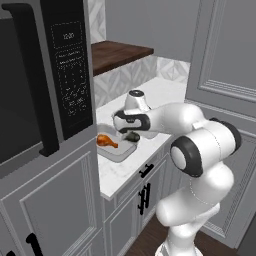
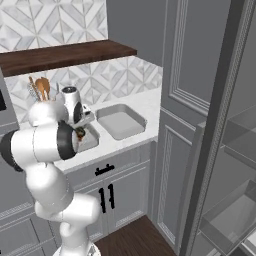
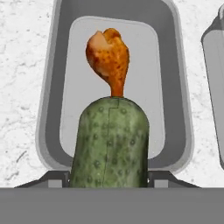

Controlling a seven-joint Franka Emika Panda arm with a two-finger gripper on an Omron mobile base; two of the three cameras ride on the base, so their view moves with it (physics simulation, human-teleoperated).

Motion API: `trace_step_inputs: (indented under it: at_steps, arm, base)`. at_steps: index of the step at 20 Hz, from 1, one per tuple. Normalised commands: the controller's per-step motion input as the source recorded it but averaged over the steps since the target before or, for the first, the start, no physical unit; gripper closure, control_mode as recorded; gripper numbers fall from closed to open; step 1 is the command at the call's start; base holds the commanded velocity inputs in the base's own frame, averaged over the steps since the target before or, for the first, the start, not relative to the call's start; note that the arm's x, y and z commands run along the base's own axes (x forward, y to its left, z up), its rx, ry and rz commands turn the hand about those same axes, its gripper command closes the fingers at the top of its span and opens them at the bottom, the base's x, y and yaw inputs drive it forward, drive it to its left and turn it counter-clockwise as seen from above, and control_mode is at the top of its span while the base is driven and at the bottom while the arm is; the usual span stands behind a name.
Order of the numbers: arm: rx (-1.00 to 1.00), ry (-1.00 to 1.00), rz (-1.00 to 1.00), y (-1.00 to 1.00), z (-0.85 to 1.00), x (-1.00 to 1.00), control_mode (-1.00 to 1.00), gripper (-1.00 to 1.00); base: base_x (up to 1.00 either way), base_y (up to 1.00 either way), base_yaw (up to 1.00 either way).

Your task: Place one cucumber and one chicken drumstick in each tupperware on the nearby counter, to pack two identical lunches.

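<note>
My gripper (image 3: 109, 180) is shut on a dark green bumpy cucumber (image 3: 110, 142), which lies roughly level between the fingers. It hangs just above a grey tupperware (image 3: 46, 127) on the white counter (image 3: 22, 65). An orange-brown chicken drumstick (image 3: 108, 57) lies inside that tupperware. From the left base view, the gripper (image 1: 131, 135) holds the cucumber (image 1: 133, 136) over the near right end of the tupperware (image 1: 120, 152), with the drumstick (image 1: 106, 141) at its left. A second tupperware (image 2: 120, 124), empty, sits on the counter (image 2: 147, 107) further right.
A tall dark oven column (image 1: 45, 75) stands against the counter's left end. A dark wooden shelf (image 2: 65, 55) runs above the counter, and a holder with wooden utensils (image 2: 40, 89) stands at the back. A tall grey cabinet (image 2: 187, 100) closes the right end.
</note>
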Motion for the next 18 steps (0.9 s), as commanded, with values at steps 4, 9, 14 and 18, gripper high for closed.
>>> trace_step_inputs:
  at_steps: [4, 9, 14, 18]
  arm:
    - [-0.06, 0.0, 0.02, 0.1, -0.05, 0.56, -1.0, 1.0]
    - [-0.03, 0.0, 0.02, 0.07, -0.25, 0.92, -1.0, 1.0]
    - [0.0, -0.01, 0.1, 0.3, -0.4, 0.47, -1.0, 1.0]
    - [0.0, 0.0, 0.09, 0.12, -0.21, -0.01, -1.0, 1.0]
  base:
    - [0.0, 0.0, 0.0]
    - [0.0, 0.0, 0.0]
    - [0.0, 0.0, 0.0]
    - [0.0, 0.0, 0.0]
